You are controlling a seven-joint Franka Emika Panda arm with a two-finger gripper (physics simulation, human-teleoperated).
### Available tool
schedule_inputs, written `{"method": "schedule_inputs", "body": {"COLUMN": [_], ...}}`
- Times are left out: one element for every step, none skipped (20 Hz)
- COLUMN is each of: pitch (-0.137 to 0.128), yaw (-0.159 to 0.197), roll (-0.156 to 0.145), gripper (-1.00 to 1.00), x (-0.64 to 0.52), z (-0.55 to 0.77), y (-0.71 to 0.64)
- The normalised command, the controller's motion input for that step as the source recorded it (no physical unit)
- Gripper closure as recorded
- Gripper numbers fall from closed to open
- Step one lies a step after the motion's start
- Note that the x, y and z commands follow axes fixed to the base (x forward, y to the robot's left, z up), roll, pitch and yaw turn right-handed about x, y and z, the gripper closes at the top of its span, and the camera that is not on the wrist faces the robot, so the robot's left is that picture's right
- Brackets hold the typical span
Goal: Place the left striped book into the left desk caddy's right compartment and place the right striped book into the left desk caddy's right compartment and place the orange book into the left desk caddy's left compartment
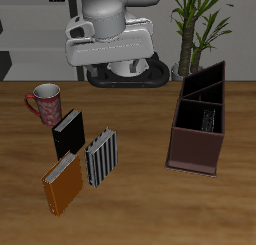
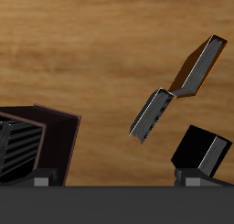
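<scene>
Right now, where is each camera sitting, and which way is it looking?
Exterior view: it sits in front of and above the table and looks down and back at the mug, the books and the brown box. The robot's white arm shows.
Wrist view: it rides on the pincer and looks down at the tabletop. Only the open pincer's fingertips show.
Shared: both see the orange book, the striped book on the table, the black book and the brown box.
</scene>
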Motion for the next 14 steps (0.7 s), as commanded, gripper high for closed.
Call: {"method": "schedule_inputs", "body": {"pitch": [-0.026, -0.050, -0.019, -0.039, 0.000, -0.032, -0.021, -0.035, 0.001, -0.042, -0.114, -0.006, 0.006, 0.005], "yaw": [0.001, 0.046, 0.062, 0.020, 0.000, -0.038, -0.070, -0.020, -0.071, -0.055, -0.018, 0.019, -0.062, -0.116], "roll": [0.070, 0.094, 0.065, 0.078, 0.000, 0.137, -0.107, 0.079, -0.034, -0.094, -0.051, -0.177, -0.074, -0.077], "gripper": [-1.00, -1.00, -1.00, -1.00, -1.00, -1.00, -1.00, -1.00, -1.00, -1.00, -1.00, -1.00, -1.00, -1.00], "x": [0.11, 0.18, 0.29, 0.09, -0.15, 0.17, 0.24, 0.11, -0.07, 0.06, 0.25, 0.09, 0.02, 0.13], "z": [-0.09, -0.16, -0.16, -0.13, -0.02, -0.18, -0.13, -0.18, -0.17, -0.12, -0.11, -0.21, -0.19, -0.20], "y": [-0.27, -0.24, -0.38, -0.19, 0.09, -0.35, -0.45, -0.21, -0.15, -0.32, -0.51, -0.32, -0.16, -0.21]}}
